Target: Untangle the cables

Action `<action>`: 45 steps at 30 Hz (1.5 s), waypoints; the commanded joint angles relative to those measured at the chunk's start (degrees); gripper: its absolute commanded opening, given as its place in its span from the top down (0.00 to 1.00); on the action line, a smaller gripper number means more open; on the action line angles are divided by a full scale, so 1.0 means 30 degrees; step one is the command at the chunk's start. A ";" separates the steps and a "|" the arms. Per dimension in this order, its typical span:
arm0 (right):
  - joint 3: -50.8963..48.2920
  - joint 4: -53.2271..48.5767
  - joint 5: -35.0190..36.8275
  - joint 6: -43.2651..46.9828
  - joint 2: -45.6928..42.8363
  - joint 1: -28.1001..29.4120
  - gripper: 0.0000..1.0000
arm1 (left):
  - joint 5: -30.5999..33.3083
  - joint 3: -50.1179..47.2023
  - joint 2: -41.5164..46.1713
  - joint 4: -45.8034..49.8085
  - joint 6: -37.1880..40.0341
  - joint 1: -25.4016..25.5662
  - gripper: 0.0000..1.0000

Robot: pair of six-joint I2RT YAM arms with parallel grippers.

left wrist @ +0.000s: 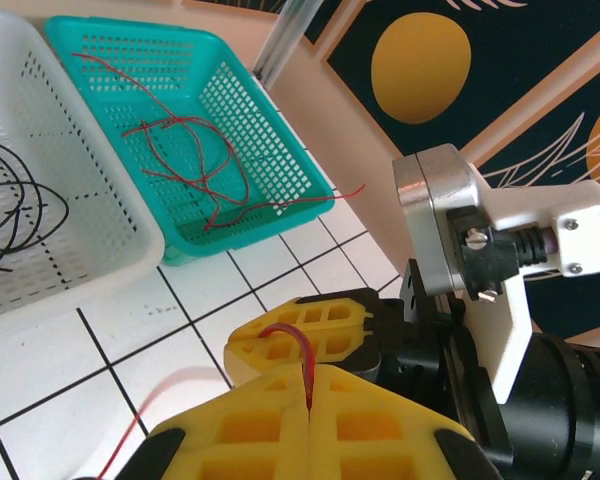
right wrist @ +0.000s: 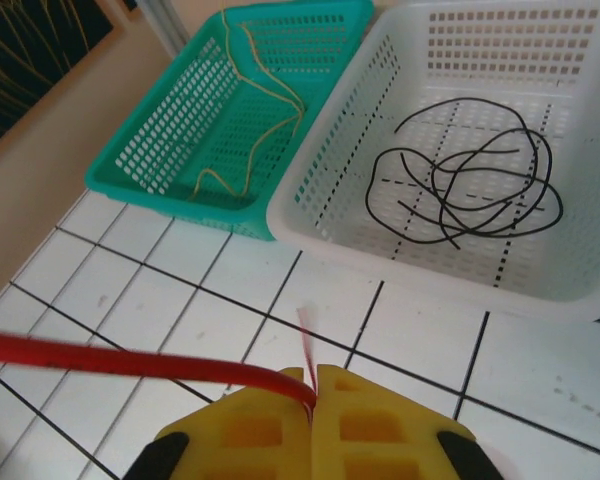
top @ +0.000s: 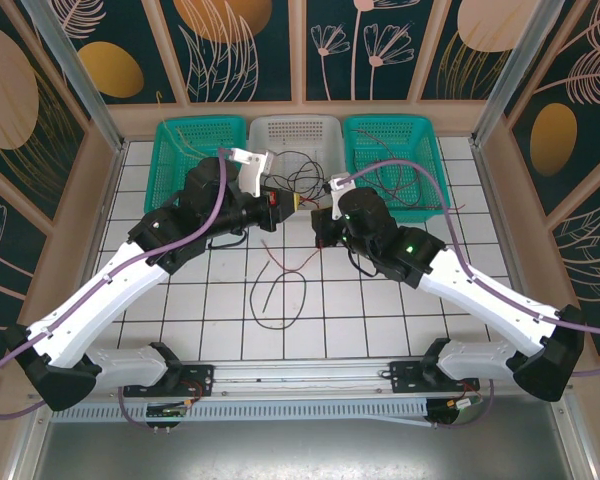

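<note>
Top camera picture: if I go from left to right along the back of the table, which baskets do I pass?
First a green basket, then a white basket, then a second green basket.

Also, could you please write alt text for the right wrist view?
The yellow right gripper is shut on a red cable above a white-tiled table. Beyond sit a white basket holding black cables and a teal basket holding a yellow cable.
</note>
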State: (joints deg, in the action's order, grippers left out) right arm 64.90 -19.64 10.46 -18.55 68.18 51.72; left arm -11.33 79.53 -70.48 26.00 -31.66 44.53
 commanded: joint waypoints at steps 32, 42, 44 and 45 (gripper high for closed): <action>0.9475 -0.2389 -0.5029 -0.1842 0.4993 -1.5675 1.00 | 1.0650 -0.4293 0.1134 -0.4456 0.0799 -0.0058 0.02; 0.8098 -0.1221 -0.7264 -0.1860 0.8119 -1.8390 1.00 | 1.1852 -0.7448 0.0963 -0.1787 -0.1262 -0.0105 0.01; 0.8133 -0.0875 -0.7968 -0.1818 0.8615 -1.8451 1.00 | 1.2089 -0.8052 0.0920 -0.1723 -0.1622 -0.0087 0.01; 0.8456 -0.0921 -0.8239 -0.1767 0.9006 -1.8456 1.00 | 1.2152 -0.8461 0.0862 -0.1624 -0.1664 -0.0109 0.01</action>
State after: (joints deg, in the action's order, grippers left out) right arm 89.52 -25.41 -9.80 -23.35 93.34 -3.55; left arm 22.85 56.40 -67.81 18.74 -34.02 44.53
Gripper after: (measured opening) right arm 0.045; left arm 0.987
